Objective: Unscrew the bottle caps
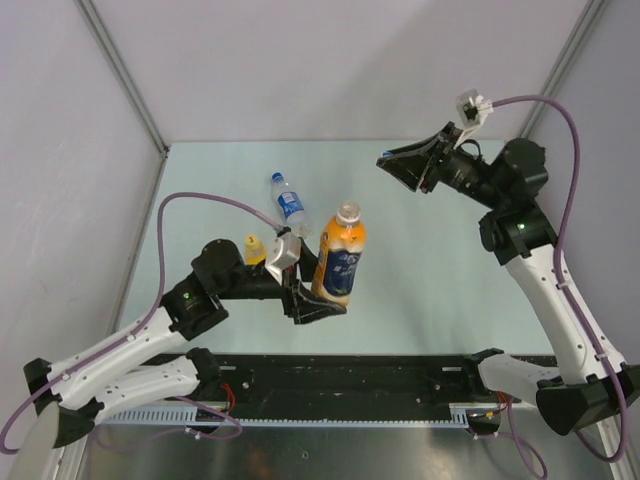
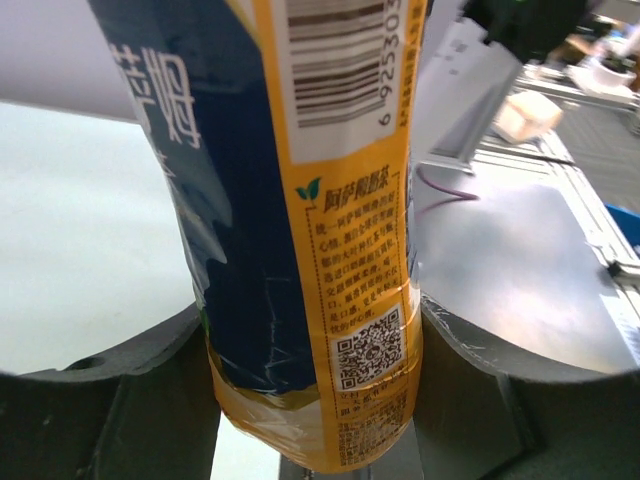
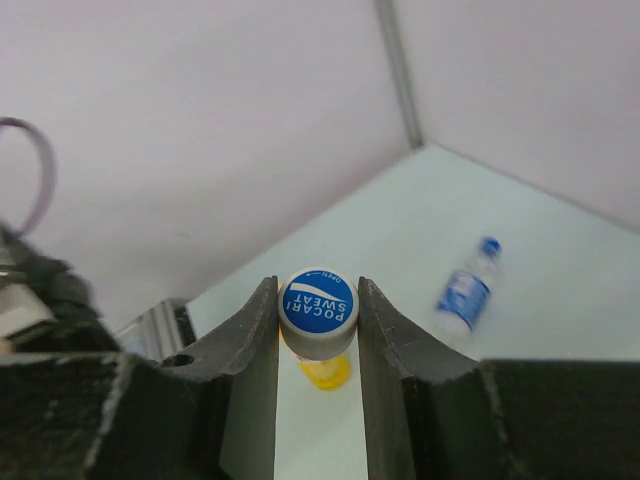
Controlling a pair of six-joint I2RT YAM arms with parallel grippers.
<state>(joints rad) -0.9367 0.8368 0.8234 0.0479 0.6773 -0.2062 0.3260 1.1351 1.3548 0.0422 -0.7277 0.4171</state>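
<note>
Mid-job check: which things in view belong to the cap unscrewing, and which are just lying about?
Job: orange bottle in left end effector; blue-topped cap in right end effector; clear bottle, blue cap on; yellow bottle, yellow cap on.
Lying about: purple cable; black base rail.

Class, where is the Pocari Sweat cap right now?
In the right wrist view, the cap sits clamped between the right gripper's fingers, high above the table, with the yellow bottle showing just beneath it in frame.

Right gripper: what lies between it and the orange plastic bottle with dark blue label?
Top view: only bare green tabletop between the right gripper, gripping a blue-topped plastic cap, and the orange plastic bottle.
</note>
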